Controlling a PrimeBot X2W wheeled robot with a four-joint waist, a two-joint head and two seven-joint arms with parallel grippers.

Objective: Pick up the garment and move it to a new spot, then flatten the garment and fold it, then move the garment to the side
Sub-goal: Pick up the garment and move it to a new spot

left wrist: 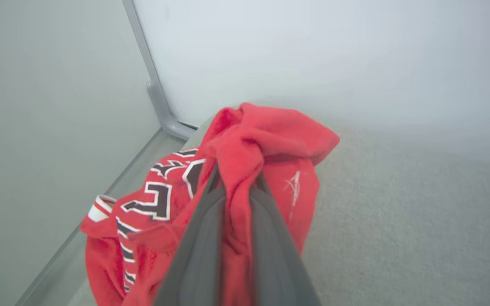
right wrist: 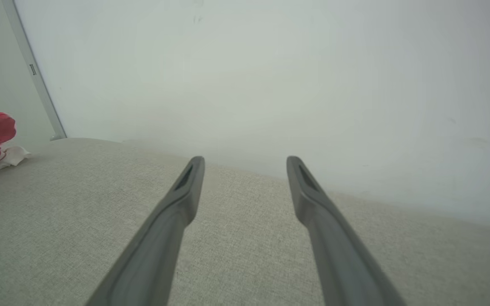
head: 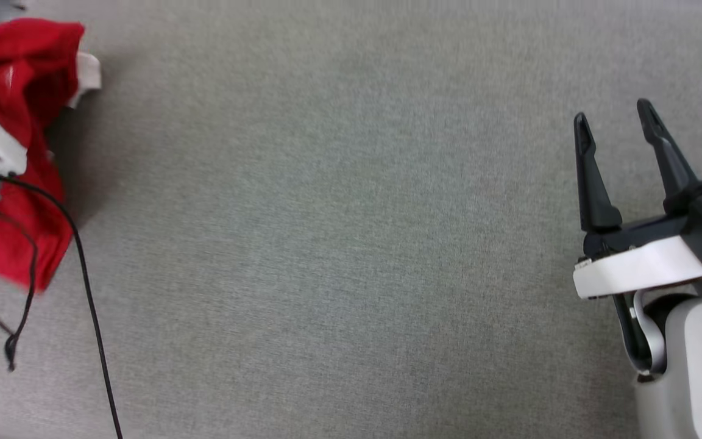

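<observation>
Left gripper (left wrist: 237, 176): fingers drawn together on a bunched fold of red cloth, which rises between them and spills over their tips.
Garment (left wrist: 279, 131): a crumpled heap at the far left corner of the grey fabric surface (head: 351, 244), close by the metal rail (left wrist: 155, 93) at that corner. A white sleeve (head: 88, 73) sticks out toward the middle and a striped cuff (left wrist: 100, 208) shows on the edge side. Whether the heap is clear of the surface cannot be told.
Right gripper (head: 613, 111): fingers wide apart with nothing between them, over bare fabric near the right edge, well apart from the heap.
Step in hand: likely the pick-up, with the grip just made.
Risk, grip: only a thin fold is pinched, so the smooth jersey may slide out once the full weight hangs from it.
Risk, cable: a black cable (head: 86, 286) loops off the left arm just beside the cloth and could snag a trailing fold.
Risk, edge: dragging instead of lifting could pull the heap over the left edge.
Writing: black lettering (left wrist: 155, 199) outlined in white is creased and partly hidden, so no whole word reads. A small white mark (left wrist: 292, 187) is too faint to make out.
</observation>
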